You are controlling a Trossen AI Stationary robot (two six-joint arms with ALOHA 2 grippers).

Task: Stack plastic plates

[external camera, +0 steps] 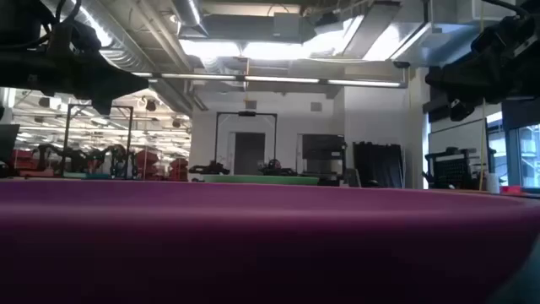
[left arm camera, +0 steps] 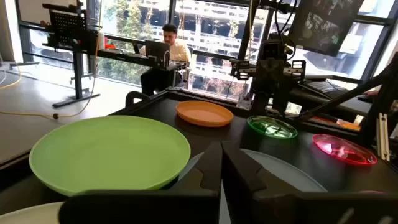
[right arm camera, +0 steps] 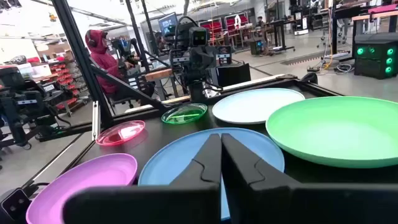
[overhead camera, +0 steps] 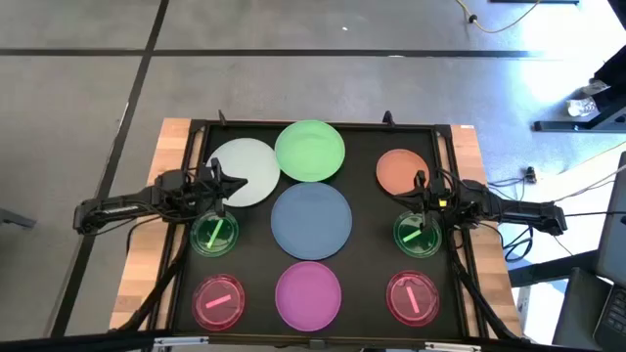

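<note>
Nine plates lie flat and apart on the black mat. Along the far side are the white plate (overhead camera: pixel 245 171), the green plate (overhead camera: pixel 310 150) and the orange plate (overhead camera: pixel 402 171). The blue plate (overhead camera: pixel 311 220) is in the middle and the magenta plate (overhead camera: pixel 309 295) is near. Small translucent green plates (overhead camera: pixel 214 233) (overhead camera: pixel 419 235) and pink-red plates (overhead camera: pixel 218 300) (overhead camera: pixel 414 298) flank them. My left gripper (overhead camera: pixel 220 181) hovers shut by the white plate's near-left rim. My right gripper (overhead camera: pixel 423 191) hovers shut between the orange and the right small green plate. Both pairs of fingers are closed (left arm camera: pixel 222 165) (right arm camera: pixel 221 155).
The mat has a raised black frame (overhead camera: pixel 313 124) on a wooden table (overhead camera: pixel 147 244). Cables run down both sides of the mat. In the low view the magenta plate's rim (external camera: pixel 270 236) fills the foreground. People sit at desks beyond the table (left arm camera: pixel 165 46) (right arm camera: pixel 102 53).
</note>
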